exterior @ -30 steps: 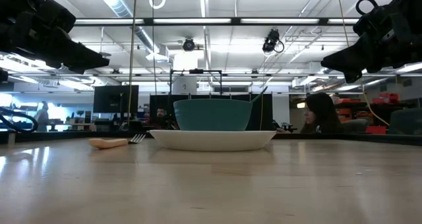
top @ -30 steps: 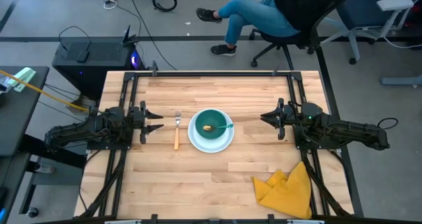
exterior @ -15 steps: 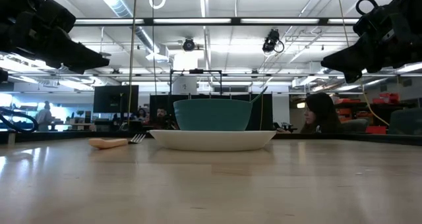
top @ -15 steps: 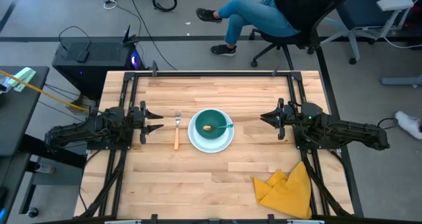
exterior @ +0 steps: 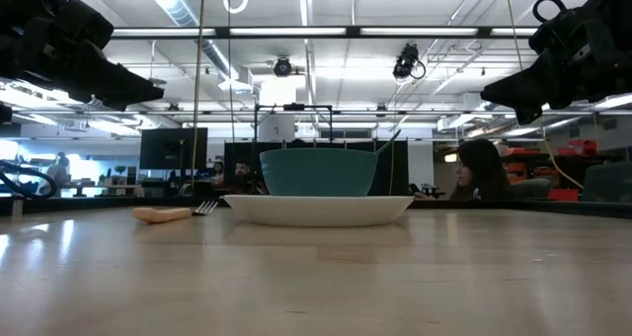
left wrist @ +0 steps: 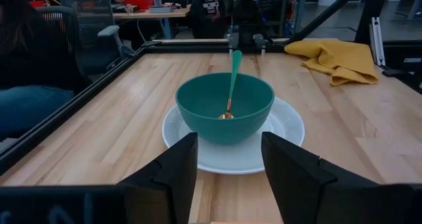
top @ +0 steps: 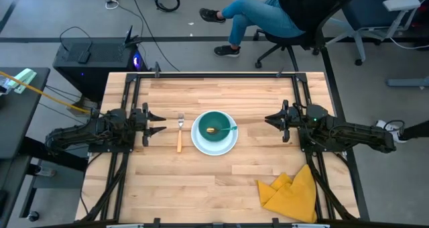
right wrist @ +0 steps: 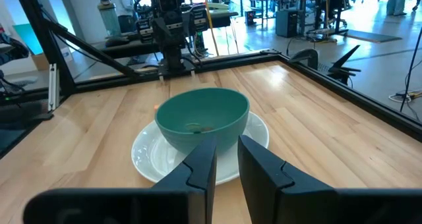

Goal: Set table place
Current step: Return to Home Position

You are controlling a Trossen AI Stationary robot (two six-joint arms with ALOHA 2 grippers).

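We see the plate (top: 214, 147) in the middle of the surface (top: 214, 184). The bowl (top: 208, 119) sits on it, and the spoon (top: 226, 128) lies in the bowl, handle toward the right arm. The fork (top: 179, 134) lies just beside the plate on the left arm's side. The left claw (top: 163, 121) hovers beyond the fork, fingers wide apart. The right claw (top: 267, 119) faces the plate, fingers narrowly apart. Both are empty.

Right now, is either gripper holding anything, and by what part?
Nothing: the left gripper and right gripper are both open and empty.
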